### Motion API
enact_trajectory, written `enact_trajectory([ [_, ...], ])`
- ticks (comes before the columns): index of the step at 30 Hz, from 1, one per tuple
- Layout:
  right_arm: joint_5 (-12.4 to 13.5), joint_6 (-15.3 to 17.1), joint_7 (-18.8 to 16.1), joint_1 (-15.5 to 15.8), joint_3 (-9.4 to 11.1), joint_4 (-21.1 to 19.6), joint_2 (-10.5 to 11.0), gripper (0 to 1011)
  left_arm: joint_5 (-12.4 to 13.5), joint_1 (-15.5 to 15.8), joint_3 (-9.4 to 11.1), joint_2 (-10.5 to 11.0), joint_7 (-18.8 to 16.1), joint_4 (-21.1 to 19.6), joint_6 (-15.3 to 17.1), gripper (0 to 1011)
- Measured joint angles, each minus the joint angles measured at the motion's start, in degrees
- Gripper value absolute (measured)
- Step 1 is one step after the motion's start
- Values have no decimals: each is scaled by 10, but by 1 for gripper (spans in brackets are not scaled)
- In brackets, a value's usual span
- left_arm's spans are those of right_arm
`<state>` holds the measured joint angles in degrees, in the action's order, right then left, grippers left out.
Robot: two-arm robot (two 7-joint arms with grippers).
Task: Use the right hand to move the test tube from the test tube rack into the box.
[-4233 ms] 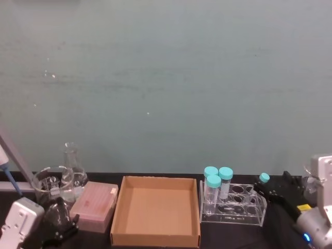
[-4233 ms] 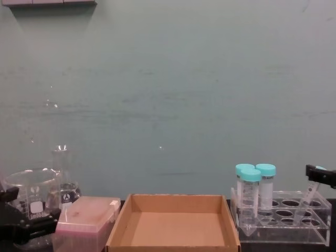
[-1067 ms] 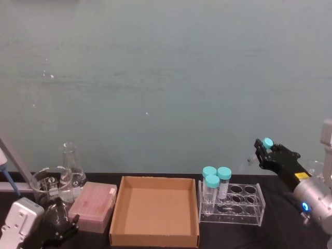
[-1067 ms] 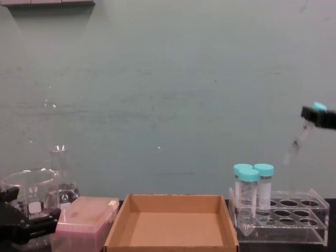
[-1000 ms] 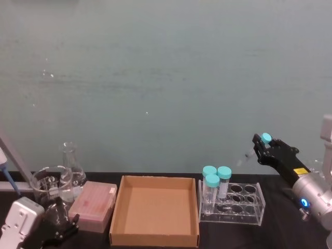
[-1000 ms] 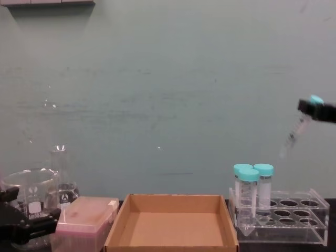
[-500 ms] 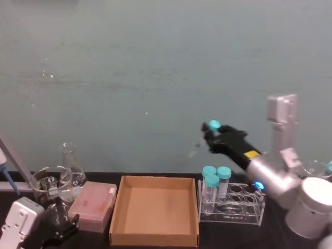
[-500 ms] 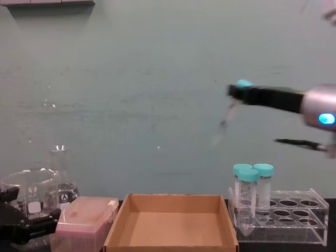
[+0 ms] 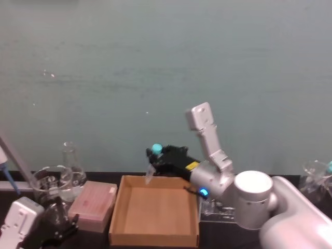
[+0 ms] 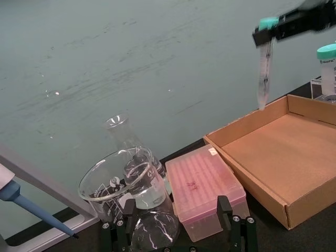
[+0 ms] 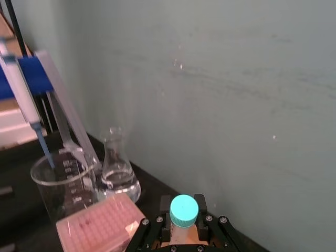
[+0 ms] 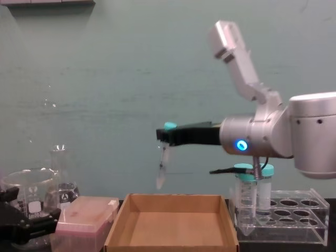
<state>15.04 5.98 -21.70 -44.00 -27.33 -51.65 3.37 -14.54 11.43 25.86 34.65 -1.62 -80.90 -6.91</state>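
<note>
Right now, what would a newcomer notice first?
The right hand reaches across mid-scene, shut on the test tube, which hangs tip-down over the rear left rim of the box. Wider teal-capped tubes stand in the test tube rack on the right; the left gripper sits parked low left.

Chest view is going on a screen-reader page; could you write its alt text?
The right end effector, reaching in from the right, holds the test tube by its teal cap, tip down, above the left part of the cardboard box. The test tube rack with three wider capped tubes stands right of it; a pink box and glassware sit left.
</note>
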Motion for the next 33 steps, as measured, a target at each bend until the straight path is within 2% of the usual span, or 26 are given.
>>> enact_trajectory([
  [8, -32, -3, 16, -21, -12, 58, -23, 268, 0, 0, 0, 0, 0, 0, 0, 1000],
  [17, -30, -3, 16, -19, -11, 52, -21, 272, 0, 0, 0, 0, 0, 0, 0, 1000],
  [18, -30, -3, 16, -19, -11, 52, -21, 324, 0, 0, 0, 0, 0, 0, 0, 1000],
  [21, -29, -3, 15, -18, -10, 51, -21, 380, 0, 0, 0, 0, 0, 0, 0, 1000],
  [22, -29, -3, 15, -18, -10, 50, -21, 442, 0, 0, 0, 0, 0, 0, 0, 1000],
  [23, -29, -3, 15, -18, -10, 50, -21, 453, 0, 0, 0, 0, 0, 0, 0, 1000],
  [24, -29, -3, 15, -18, -10, 50, -20, 523, 0, 0, 0, 0, 0, 0, 0, 1000],
  [25, -29, -3, 15, -18, -10, 50, -20, 523, 0, 0, 0, 0, 0, 0, 0, 1000],
  [33, -27, -3, 15, -17, -10, 48, -20, 780, 0, 0, 0, 0, 0, 0, 0, 1000],
])
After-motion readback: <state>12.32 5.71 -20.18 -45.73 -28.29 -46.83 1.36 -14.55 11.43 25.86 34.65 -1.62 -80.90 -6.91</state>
